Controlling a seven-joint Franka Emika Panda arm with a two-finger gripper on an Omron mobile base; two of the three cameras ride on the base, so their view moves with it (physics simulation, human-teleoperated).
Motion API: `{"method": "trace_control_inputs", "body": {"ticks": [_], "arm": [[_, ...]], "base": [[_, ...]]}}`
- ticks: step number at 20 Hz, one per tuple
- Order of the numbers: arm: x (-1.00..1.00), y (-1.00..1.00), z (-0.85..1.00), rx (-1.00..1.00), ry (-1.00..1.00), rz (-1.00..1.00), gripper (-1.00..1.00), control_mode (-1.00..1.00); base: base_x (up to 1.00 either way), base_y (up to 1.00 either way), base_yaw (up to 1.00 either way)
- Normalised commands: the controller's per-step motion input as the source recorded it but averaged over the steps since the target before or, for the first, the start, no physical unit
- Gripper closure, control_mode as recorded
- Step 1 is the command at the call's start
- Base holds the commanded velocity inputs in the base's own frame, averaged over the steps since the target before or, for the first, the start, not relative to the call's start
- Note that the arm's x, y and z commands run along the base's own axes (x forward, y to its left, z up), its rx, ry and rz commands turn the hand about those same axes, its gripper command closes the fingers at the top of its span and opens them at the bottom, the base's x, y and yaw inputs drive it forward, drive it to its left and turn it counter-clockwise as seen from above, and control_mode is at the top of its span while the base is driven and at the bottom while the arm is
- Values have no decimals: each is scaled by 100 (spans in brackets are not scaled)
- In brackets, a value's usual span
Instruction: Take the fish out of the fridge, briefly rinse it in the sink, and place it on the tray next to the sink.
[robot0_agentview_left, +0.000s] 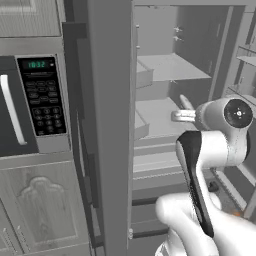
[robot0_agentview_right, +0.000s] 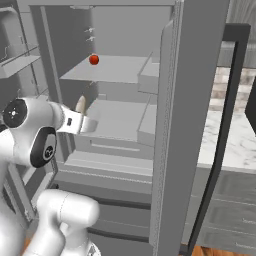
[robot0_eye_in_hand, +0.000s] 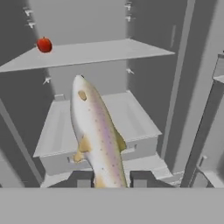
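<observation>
The fridge (robot0_agentview_right: 120, 75) stands open toward the near side. Open space lies between the upper shelf (robot0_eye_in_hand: 87, 52) and the drawer box (robot0_eye_in_hand: 98, 131) below it. A red tomato (robot0_eye_in_hand: 44, 44) sits at the shelf's far left. The right inner wall (robot0_eye_in_hand: 175, 87) and the thick door (robot0_agentview_left: 107, 125) bound the opening laterally.

Only readable text: green digits "10:32" on the microwave (robot0_agentview_left: 30, 105) display, top of its keypad panel. Keypad button labels too small/blurred to read. Nothing else legible.
</observation>
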Motion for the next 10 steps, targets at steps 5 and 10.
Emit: {"method": "trace_control_inputs", "body": {"ticks": [5,10], "arm": [[-20,0,-9,0,0,-1,100,100],[0,0,0,0,0,0,100,100]], "base": [[-80,7,-7],[-100,23,-25]]}}
